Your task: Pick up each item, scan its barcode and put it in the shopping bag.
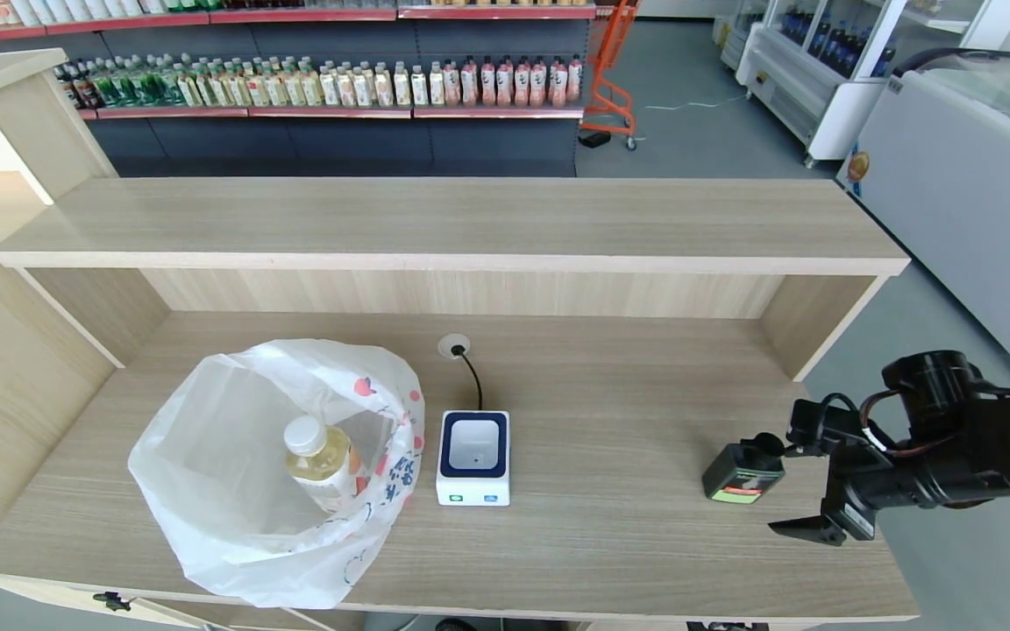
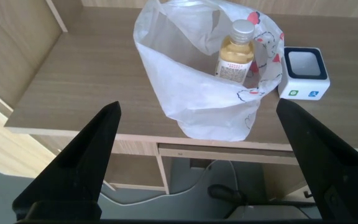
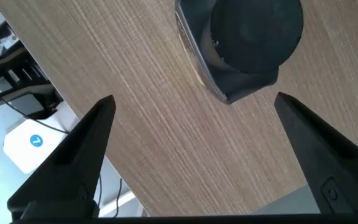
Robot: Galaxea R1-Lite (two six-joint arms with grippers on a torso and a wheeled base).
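Right claw (image 3: 194, 167) spread apart over counter (image 1: 610, 543) right end, likely lining up a grab. Left claw (image 2: 191, 168) apart too, near bag (image 1: 207, 456). Bag gapes beside scanner (image 1: 472, 457) for easy drops, drink bottle (image 1: 321, 460) inside. Small dark bottle (image 1: 743, 474) just beside right claw, not yet bagged.

No words or numbers legible, except a 7 in a blue circle on a white object.
- Bottle (image 1: 321, 460): pale label, print too small to read.
- Bag (image 1: 207, 456): red and blue printed marks on its side, unreadable.
- Scanner (image 1: 472, 457): two small icons on front edge, one green, one blue.
- Dark item (image 1: 743, 473): green-and-red label, unreadable.
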